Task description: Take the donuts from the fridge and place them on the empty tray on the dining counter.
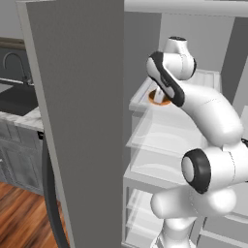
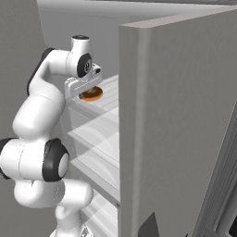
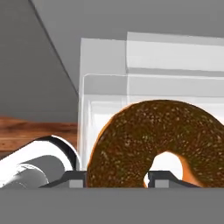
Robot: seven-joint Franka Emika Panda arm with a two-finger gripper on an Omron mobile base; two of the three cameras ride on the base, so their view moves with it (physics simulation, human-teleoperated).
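While the fridge [image 1: 77, 121] stood with both light-grey doors swung wide, the white arm reached over its upper white shelf [image 2: 104, 99] and hung the gripper [image 2: 88, 91] straight down over a donut [image 3: 148, 140]. In the hand view this was a brown ring with a speckled, grainy top and an orange-tan inner wall round its hole, and it lay flat on the shelf, so that its axis ran up and down and the hole faced the camera. A ring has no long axis to speak of; its broad face was turned upward toward the hand. The two dark fingertips rose at the bottom of that view, one against the outer left edge of the ring and the other at the rim of the hole, so the jaws were drawn in narrow across the near band of the donut. They looked closed on it, the pads touching the dough on both sides.

In the left base view the donut [image 1: 160, 98] showed as an orange-brown disc on the shelf, partly hidden behind the wrist. In the right base view it [image 2: 91, 96] sat directly under the hand, near the front edge of the shelf. Beyond the left door a kitchen counter [image 1: 22, 116] with a dark sink [image 1: 17, 99] and a curved faucet [image 1: 14, 63] stood above wooden flooring.
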